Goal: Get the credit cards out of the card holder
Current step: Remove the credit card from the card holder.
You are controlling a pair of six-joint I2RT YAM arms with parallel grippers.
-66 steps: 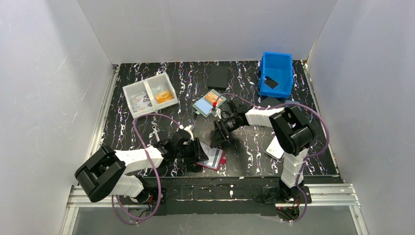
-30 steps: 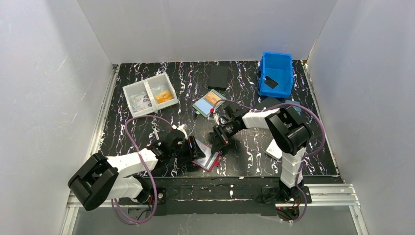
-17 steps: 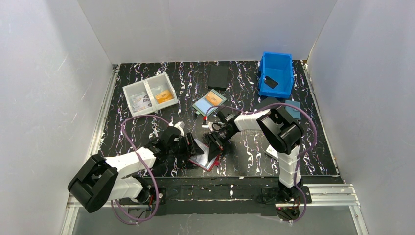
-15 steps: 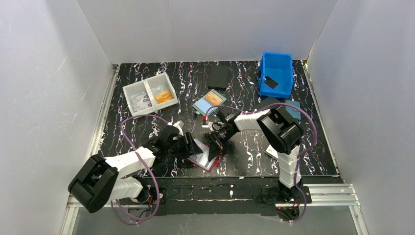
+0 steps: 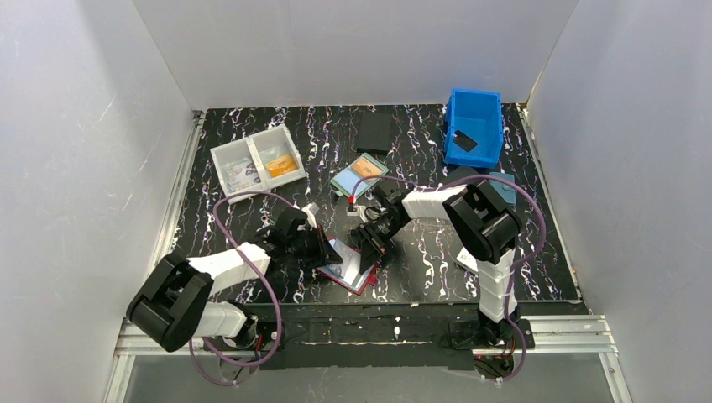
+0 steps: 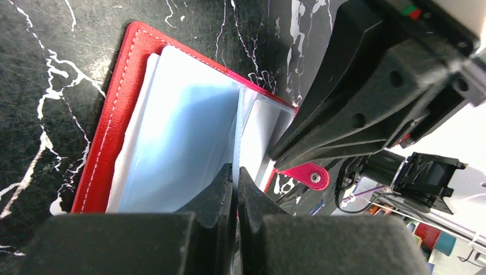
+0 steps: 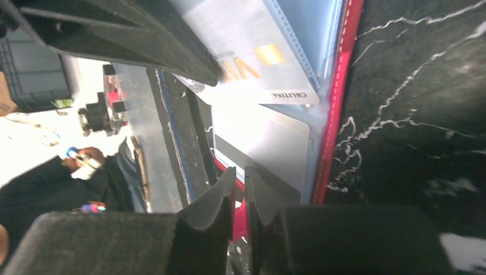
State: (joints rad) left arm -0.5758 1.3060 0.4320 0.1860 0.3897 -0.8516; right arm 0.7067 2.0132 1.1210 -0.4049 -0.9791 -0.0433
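The small dark-red leather-like bifold card holder [image 6: 113, 114] lies spread open low in the centre of the overhead view, on the black marbled table [image 5: 437, 260]. The left gripper [image 6: 235, 172] has its fingers drawn together on the thin clear leaf at the holder's fold. The right gripper [image 7: 240, 177] is just opening, empty, over the holder's card sleeve. The thin light-blue credit cards [image 6: 183, 132] sit in glossy sleeves — light, stiff, probably slippery — best taken by an exposed edge and slid out flat.
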